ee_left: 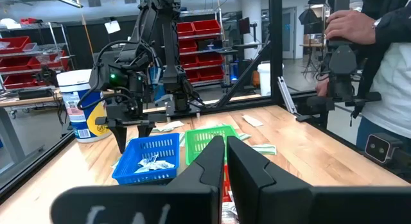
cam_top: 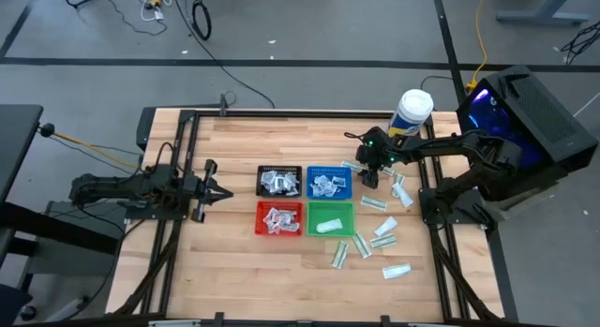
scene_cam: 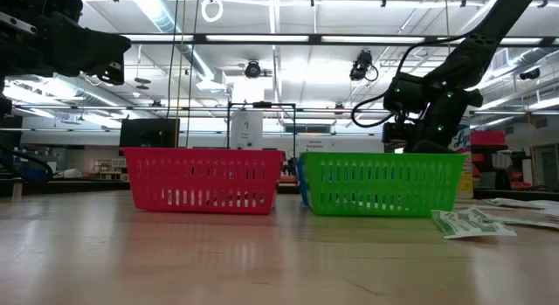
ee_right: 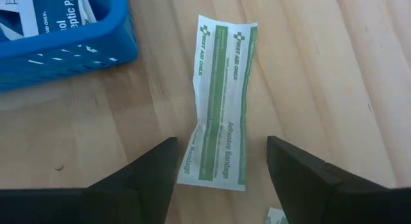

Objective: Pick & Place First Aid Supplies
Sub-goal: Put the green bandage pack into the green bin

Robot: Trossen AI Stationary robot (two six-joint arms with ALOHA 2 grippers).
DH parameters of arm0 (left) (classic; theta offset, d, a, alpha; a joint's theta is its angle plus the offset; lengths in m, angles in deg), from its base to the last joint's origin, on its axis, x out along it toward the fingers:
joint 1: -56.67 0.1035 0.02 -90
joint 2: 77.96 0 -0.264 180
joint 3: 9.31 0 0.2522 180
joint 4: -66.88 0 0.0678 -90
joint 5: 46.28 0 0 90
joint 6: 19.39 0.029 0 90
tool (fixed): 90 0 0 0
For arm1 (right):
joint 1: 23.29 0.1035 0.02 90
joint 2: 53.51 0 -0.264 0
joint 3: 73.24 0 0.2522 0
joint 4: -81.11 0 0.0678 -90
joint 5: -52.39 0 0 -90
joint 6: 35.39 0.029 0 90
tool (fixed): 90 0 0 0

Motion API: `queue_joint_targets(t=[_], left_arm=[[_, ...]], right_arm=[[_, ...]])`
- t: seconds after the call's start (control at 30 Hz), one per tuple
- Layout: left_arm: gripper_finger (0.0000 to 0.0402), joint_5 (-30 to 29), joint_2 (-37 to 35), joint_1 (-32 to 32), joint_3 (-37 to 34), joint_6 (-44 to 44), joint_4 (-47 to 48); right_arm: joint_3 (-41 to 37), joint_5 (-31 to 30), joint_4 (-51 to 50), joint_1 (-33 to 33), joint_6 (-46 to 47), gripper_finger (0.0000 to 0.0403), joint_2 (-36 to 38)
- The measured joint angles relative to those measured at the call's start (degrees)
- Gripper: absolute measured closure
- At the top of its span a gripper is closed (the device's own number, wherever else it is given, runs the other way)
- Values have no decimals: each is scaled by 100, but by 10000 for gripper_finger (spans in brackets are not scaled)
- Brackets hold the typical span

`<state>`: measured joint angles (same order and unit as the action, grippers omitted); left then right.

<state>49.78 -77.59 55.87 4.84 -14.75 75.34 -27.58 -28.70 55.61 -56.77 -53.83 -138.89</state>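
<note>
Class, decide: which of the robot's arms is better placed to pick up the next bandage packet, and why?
The right. Its gripper hangs open directly over a white-and-green bandage packet beside the blue tray. The left gripper is shut, far across the table from the loose packets.

Light wooden slatted table (cam_top: 234, 271): four mesh plastic trays mid-table, black (cam_top: 279, 181) and blue (cam_top: 329, 183) far, red (cam_top: 280, 218) and green (cam_top: 330, 217) near; loose narrow white-and-green flat packets (cam_top: 382, 241) scattered right; big white jar with yellow label (cam_top: 411, 111) far right.
</note>
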Motion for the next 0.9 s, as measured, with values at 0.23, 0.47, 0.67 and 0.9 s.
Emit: queue_joint_targets(t=[0.23, 0.47, 0.67, 0.9], left_arm=[[376, 0, 0, 0, 1, 2, 0], [376, 0, 0, 0, -1, 0, 0], [376, 0, 0, 0, -1, 0, 0], [376, 0, 0, -1, 1, 0, 0]], right_arm=[[-5, -30, -13, 0, 160, 239, -9], [-7, -43, -2, 0, 288, 303, -13], [-9, -46, -5, 0, 294, 339, -13], [-11, -39, -11, 0, 294, 359, -13]])
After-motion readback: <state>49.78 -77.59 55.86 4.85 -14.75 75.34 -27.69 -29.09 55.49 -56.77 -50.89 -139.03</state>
